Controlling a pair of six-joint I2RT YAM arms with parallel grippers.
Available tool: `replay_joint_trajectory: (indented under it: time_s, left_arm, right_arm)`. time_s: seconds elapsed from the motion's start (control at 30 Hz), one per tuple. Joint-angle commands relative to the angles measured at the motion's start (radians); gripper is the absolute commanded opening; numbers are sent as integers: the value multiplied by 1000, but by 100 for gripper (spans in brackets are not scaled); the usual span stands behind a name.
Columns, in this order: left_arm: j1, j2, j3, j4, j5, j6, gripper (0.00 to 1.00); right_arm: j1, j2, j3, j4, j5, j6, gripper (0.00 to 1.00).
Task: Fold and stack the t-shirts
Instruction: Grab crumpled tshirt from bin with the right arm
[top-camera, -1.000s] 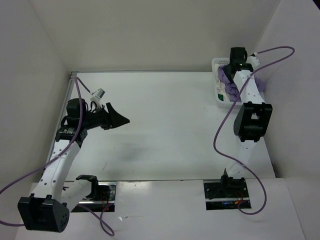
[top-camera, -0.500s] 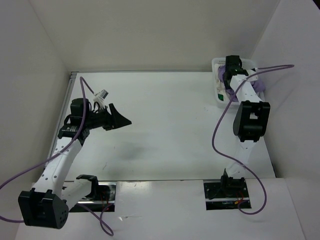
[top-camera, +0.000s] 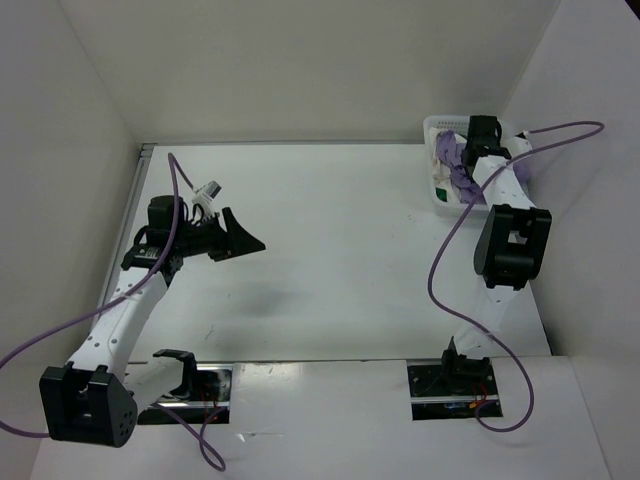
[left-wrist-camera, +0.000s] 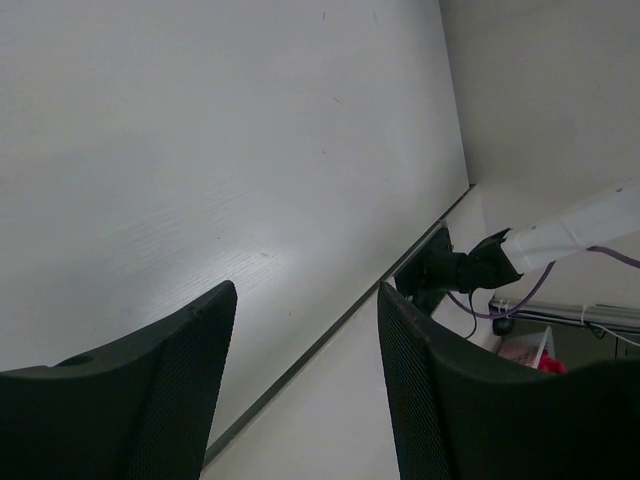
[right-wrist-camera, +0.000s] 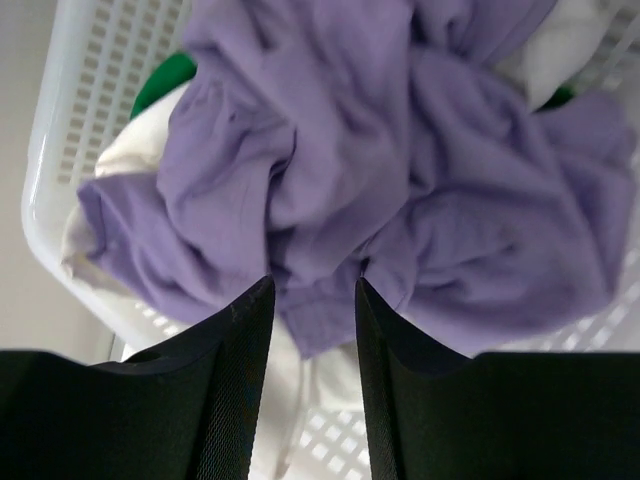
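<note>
Lavender t-shirt (right-wrist-camera: 330, 180) below right fingers (right-wrist-camera: 225, 400), closer together than before.

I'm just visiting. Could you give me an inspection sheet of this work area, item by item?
Surface: white table, matte.
Job's things: lavender t-shirt, cream t-shirt and green t-shirt crumpled together in the white basket, far right corner.
Clutter: nothing seen.
Grippers: left pincer open, holding nothing, above the table; right pincer above a lavender fold, holding nothing.
Cables: purple cable looping along each arm.
Surroundings: white walls.
</note>
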Motion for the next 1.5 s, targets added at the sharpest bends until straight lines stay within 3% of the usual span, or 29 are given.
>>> replay_joint_trajectory:
  time_s: [0.0, 0.17, 0.23, 0.4, 0.7, 0.87, 1.1, 1.3, 1.33, 1.47]
  left_arm:
    - [-6, 1, 5, 34, 28, 4, 66]
    - [-6, -18, -6, 34, 28, 4, 66]
    - [-6, -18, -15, 34, 28, -5, 66]
    - [-6, -27, -25, 43, 28, -14, 66]
    - [-6, -27, -25, 43, 28, -14, 66]
    - [-6, -18, -14, 31, 37, -14, 66]
    - [-15, -8, -14, 20, 47, -14, 66]
    - [-61, 10, -14, 11, 48, -14, 66]
    - [-61, 10, -14, 11, 48, -14, 66]
    - [-71, 10, -34, 2, 57, -23, 66]
  right_arm:
    - [-23, -93, -32, 100, 4, -98, 43]
    - [-33, -73, 8, 61, -22, -117, 45]
    - [-33, -73, 17, 61, -36, -108, 50]
    - [44, -39, 41, 42, -15, -62, 50]
    - [44, 31, 115, -7, 7, 25, 46]
    - [79, 45, 150, -102, 85, 166, 42]
    - [122, 10, 100, -111, 106, 352, 37]
    - [131, 123, 262, -286, 110, 441, 39]
    - [131, 124, 253, -307, 99, 518, 37]
    - [142, -19, -57, -116, 79, 646, 38]
